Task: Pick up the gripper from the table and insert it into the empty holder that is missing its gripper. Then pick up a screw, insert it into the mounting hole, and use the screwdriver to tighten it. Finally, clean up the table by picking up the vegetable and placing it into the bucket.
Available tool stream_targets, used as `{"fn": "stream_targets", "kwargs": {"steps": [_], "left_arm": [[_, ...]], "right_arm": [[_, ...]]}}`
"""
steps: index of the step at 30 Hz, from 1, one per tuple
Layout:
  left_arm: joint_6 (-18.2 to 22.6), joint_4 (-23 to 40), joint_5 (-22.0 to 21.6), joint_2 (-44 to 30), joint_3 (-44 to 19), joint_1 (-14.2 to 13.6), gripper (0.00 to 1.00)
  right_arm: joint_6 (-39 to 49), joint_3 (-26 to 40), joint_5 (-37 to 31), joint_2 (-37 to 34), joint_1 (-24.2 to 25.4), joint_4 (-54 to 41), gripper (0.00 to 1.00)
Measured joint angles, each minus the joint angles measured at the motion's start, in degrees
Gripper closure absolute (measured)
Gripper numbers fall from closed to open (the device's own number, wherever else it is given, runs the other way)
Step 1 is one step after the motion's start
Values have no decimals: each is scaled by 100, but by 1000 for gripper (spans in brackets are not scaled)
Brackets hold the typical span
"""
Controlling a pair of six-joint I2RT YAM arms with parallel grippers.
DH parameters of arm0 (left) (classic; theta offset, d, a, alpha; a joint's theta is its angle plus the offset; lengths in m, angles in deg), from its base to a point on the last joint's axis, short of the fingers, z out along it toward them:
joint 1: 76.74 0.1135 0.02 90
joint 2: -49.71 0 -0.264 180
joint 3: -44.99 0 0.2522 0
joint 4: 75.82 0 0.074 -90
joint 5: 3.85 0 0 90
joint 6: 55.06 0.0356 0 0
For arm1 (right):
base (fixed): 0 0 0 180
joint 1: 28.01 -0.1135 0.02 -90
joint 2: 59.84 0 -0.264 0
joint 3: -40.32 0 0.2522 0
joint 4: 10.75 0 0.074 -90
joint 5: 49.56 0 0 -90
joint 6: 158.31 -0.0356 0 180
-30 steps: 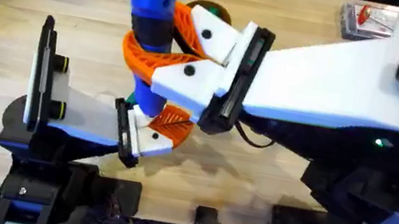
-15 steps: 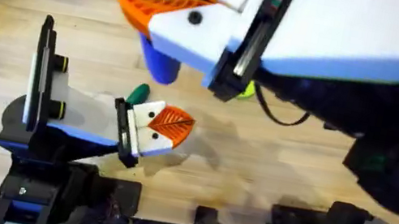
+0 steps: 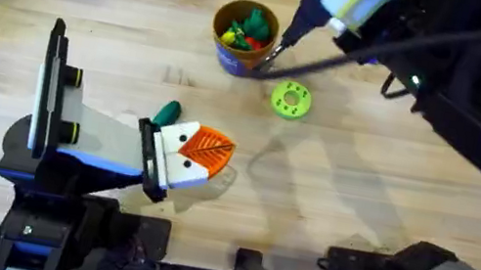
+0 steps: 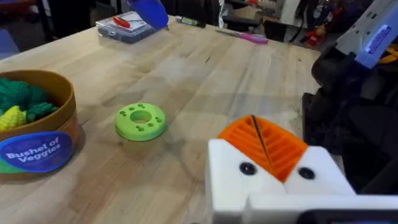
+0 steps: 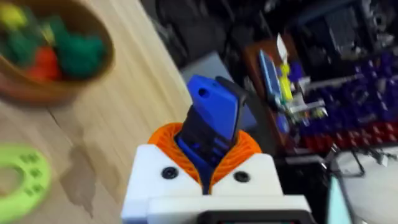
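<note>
Right wrist: right gripper [image 5: 208,165] clamped around screwdriver [image 5: 211,121], lifted beyond bucket [image 3: 244,36] (presumably cleared away). Left gripper [image 3: 200,155] resting shut beside vegetable [image 3: 166,113], short of bucket.

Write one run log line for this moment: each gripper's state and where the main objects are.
left gripper: shut, low over table | right gripper: shut on screwdriver | vegetable: on table beside left gripper | bucket: holds toy vegetables | green disc: beside bucket
</note>
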Motion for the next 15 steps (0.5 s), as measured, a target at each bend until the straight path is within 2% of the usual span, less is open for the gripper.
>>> {"fn": "stream_targets", "kwargs": {"steps": [3,8,15], "left_arm": [[2,0,0,0,0,0,986],[0,0,0,0,0,0,986],[0,0,0,0,0,0,986]], "right_arm": [[727,0,-205,-537,486,0,975],[1686,0,-309,-1514,842,6,975],[2123,0,-306,-2753,1165,36,975]]}}
